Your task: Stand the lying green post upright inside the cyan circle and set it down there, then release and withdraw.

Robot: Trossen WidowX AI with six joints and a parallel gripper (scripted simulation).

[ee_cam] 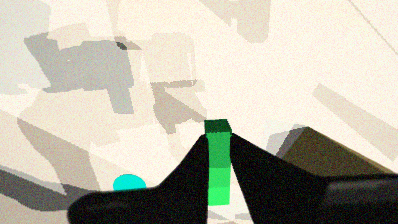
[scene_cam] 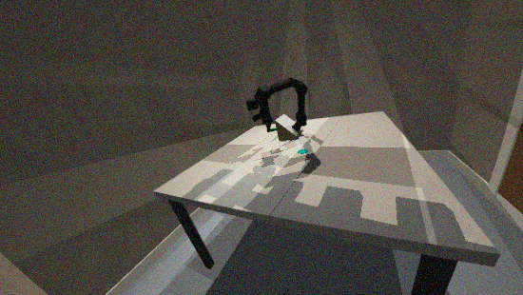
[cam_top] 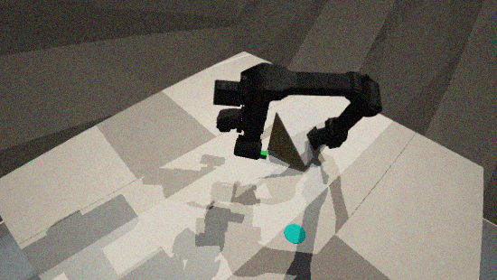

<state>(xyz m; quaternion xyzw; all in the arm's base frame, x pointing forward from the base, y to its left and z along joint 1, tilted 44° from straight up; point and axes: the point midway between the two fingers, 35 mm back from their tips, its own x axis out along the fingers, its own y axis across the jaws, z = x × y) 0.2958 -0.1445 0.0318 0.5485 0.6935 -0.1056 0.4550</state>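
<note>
My gripper (cam_top: 260,156) (ee_cam: 217,139) is shut on the green post, which is also small in the exterior view. The post (cam_top: 264,154) (scene_cam: 272,128) (ee_cam: 219,162) sticks out from the fingertips and looks roughly level, not upright, in the top and exterior views. It is held above the table; the exact height is hard to tell. The fingers hide part of it. The cyan circle (cam_top: 295,233) (scene_cam: 302,151) (ee_cam: 129,182) lies flat on the table, away from the post, nearer to the top view. In the wrist view it shows at lower left, partly behind a finger.
A dark, brownish wedge-shaped block (cam_top: 285,149) (scene_cam: 285,130) (ee_cam: 325,152) stands close beside the gripper, between it and the arm's base. In the wrist view it is at the right. Shadows and light patches cross the table (cam_top: 420,190) (scene_cam: 361,130).
</note>
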